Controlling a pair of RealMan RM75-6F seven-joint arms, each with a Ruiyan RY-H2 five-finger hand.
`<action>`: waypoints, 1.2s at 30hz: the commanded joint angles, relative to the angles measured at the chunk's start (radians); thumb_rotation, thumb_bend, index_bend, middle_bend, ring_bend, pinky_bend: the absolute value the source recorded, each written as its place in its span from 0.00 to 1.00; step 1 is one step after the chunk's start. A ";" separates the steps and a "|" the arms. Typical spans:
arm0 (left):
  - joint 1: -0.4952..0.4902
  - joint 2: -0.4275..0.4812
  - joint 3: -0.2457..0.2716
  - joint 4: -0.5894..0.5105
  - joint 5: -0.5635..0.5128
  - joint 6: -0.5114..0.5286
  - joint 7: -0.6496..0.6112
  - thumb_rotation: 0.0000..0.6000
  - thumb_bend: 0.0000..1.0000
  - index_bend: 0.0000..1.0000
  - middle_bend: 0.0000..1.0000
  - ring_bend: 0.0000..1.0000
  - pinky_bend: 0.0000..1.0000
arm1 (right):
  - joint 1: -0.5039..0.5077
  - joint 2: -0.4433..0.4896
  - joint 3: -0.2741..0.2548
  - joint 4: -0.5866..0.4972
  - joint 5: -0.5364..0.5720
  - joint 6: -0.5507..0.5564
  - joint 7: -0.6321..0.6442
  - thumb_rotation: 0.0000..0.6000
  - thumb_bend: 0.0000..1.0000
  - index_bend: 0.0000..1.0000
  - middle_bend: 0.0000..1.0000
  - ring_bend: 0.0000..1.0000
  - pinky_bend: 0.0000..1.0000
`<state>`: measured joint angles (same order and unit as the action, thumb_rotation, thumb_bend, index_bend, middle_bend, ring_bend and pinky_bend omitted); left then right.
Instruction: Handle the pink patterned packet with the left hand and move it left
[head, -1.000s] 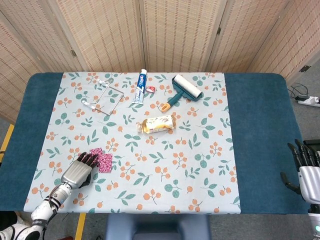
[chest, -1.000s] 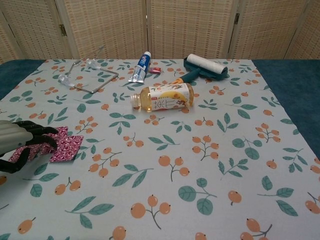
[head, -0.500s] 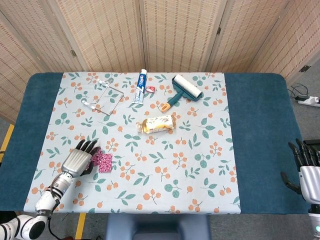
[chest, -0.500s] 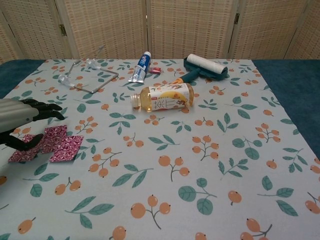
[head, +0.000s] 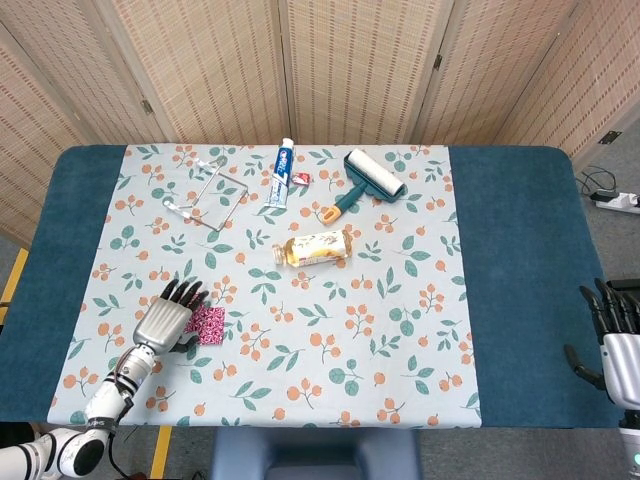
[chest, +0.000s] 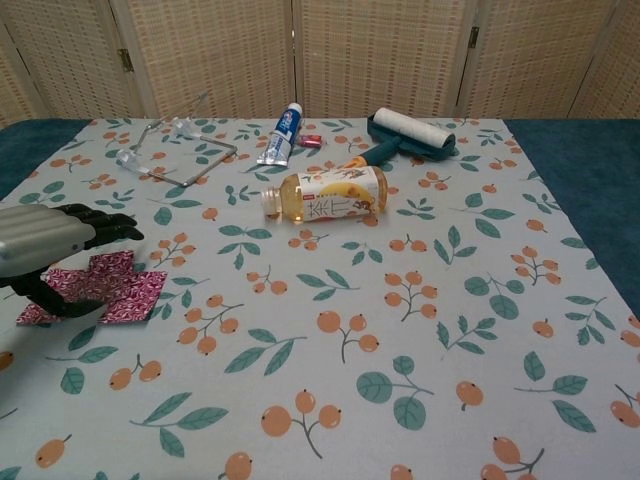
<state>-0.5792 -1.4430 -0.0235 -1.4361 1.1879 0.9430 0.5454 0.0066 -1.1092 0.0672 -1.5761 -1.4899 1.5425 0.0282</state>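
1. Change since a second ago: the left hand (chest: 45, 245) has lifted off the pink patterned packet (chest: 100, 287) and shifted slightly toward the table's middle. Its fingers were curled onto the packet; now they are stretched out above it. The packet has barely moved.
2. Left hand state: holding nothing, fingers extended and apart, thumb hanging down toward the packet's near-left edge. Whether the thumb tip touches the packet cannot be told from the chest view.
3. Right hand (head: 615, 345): idle off the table's right edge, fingers apart, holding nothing.
4. Packet location: flat on the floral cloth (head: 300, 330) near the front-left part of the table, well apart from the bottle (head: 315, 247). In the head view the packet (head: 207, 323) pokes out from under the hand's right side.
5. Risks, as I judge them: packet is thin and flat, so fingers may skate over it, or snag and wrinkle the cloth; a lone thumb drag could pivot it rather than slide it left.
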 joint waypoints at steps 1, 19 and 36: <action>-0.005 -0.010 -0.005 0.014 -0.022 -0.002 0.017 0.73 0.39 0.06 0.00 0.00 0.00 | 0.000 0.000 0.000 0.001 0.000 0.001 0.000 1.00 0.37 0.00 0.00 0.00 0.00; -0.016 -0.039 0.002 0.051 -0.067 -0.008 0.046 0.75 0.38 0.02 0.00 0.00 0.00 | -0.009 -0.004 0.000 0.012 0.004 0.006 0.011 1.00 0.37 0.00 0.00 0.00 0.00; -0.036 -0.055 -0.008 0.083 -0.136 -0.022 0.085 0.74 0.37 0.01 0.00 0.00 0.00 | -0.016 -0.011 0.000 0.030 0.013 0.004 0.028 1.00 0.36 0.00 0.00 0.00 0.00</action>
<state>-0.6132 -1.4969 -0.0306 -1.3572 1.0553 0.9231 0.6285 -0.0097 -1.1200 0.0668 -1.5459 -1.4774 1.5459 0.0565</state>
